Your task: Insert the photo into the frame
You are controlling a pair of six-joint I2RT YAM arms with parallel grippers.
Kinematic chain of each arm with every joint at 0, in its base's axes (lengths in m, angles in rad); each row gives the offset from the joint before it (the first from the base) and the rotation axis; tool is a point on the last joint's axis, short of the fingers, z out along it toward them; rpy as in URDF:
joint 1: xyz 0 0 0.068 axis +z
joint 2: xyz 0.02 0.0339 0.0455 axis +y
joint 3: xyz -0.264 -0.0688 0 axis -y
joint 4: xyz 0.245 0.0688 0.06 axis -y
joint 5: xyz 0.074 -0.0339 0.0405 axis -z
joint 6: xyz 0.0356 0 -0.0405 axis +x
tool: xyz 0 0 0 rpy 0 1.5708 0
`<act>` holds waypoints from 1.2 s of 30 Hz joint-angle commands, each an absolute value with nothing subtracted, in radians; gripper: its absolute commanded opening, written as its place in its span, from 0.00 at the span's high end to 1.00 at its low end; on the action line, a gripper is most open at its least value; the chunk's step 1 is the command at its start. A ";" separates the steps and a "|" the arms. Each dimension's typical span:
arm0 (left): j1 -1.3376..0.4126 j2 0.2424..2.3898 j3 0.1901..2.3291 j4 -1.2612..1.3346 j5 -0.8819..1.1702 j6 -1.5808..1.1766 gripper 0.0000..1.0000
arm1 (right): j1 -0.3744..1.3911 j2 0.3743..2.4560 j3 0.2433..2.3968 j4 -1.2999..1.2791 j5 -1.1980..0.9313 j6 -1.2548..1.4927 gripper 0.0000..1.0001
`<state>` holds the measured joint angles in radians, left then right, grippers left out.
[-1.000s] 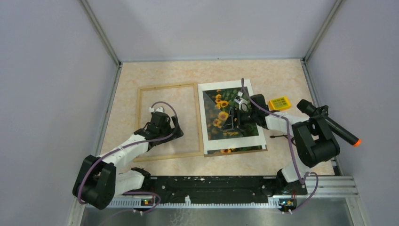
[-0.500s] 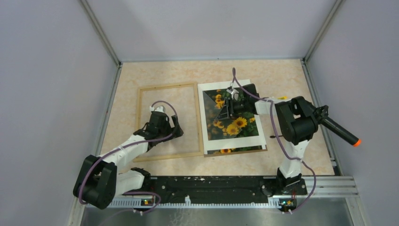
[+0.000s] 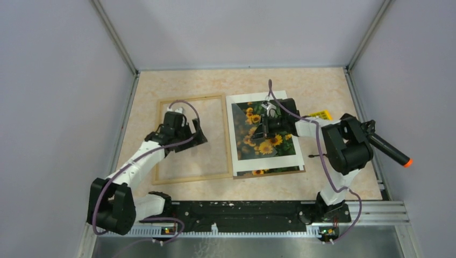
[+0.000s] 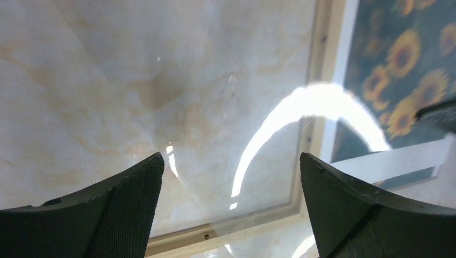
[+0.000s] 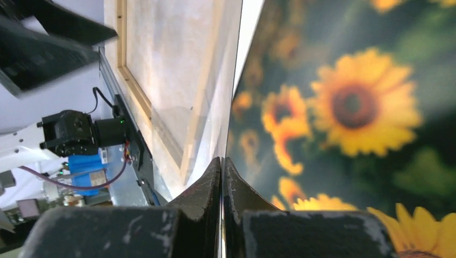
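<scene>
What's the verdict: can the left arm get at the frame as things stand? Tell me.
Not freely. The left claw hangs open directly above the frame, but a clear sheet lies between them; the right claw is off over the photo.

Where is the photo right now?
Top view, right of centre: the photo lies flat under the white mat, just right of the frame, with the right gripper over it.

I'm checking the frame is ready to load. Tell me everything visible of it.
The frame is a thin rectangle of light wood lying flat on the table, left of the photo. Glare suggests a clear sheet over it; no print is in it. Its right rail runs beside the white mat. The open left gripper hangs over its middle; contact cannot be told.
</scene>
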<state>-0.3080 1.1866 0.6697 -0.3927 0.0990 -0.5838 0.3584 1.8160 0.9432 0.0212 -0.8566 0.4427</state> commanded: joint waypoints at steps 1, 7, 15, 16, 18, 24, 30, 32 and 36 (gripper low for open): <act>-0.192 1.148 0.875 -0.520 0.136 -0.513 0.01 | 0.431 1.676 0.894 0.188 -0.812 0.443 1.00; 0.126 1.192 0.949 -0.545 0.235 -0.561 0.02 | 0.475 1.617 0.856 0.345 -0.817 0.514 1.00; 0.376 1.308 0.899 -0.359 0.202 -0.637 0.02 | 0.574 1.709 0.921 0.532 -0.802 0.622 1.00; 0.377 1.339 0.911 -0.354 0.172 -0.614 0.01 | 0.583 1.710 0.930 0.548 -0.802 0.631 1.00; 0.386 1.399 0.913 -0.329 0.134 -0.593 0.01 | 0.597 1.706 0.932 0.565 -0.796 0.633 1.00; 0.426 1.552 0.882 -0.288 0.312 -0.592 0.05 | 0.598 1.685 0.901 0.652 -0.754 0.664 1.00; 0.431 1.524 0.784 -0.202 0.398 -0.598 0.04 | 0.598 1.676 0.884 0.693 -0.732 0.697 1.00; 0.431 1.546 0.786 -0.227 0.430 -0.589 0.05 | 0.598 1.670 0.876 0.712 -0.717 0.701 1.00; 0.431 1.498 0.721 -0.197 0.466 -0.608 0.05 | 0.593 1.706 0.874 0.769 -0.665 0.791 1.00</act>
<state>0.4320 1.5299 0.7822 -0.2195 0.3721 -0.5983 0.5934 1.7119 0.8703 0.6220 -0.7197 0.7143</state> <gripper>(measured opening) 0.951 0.004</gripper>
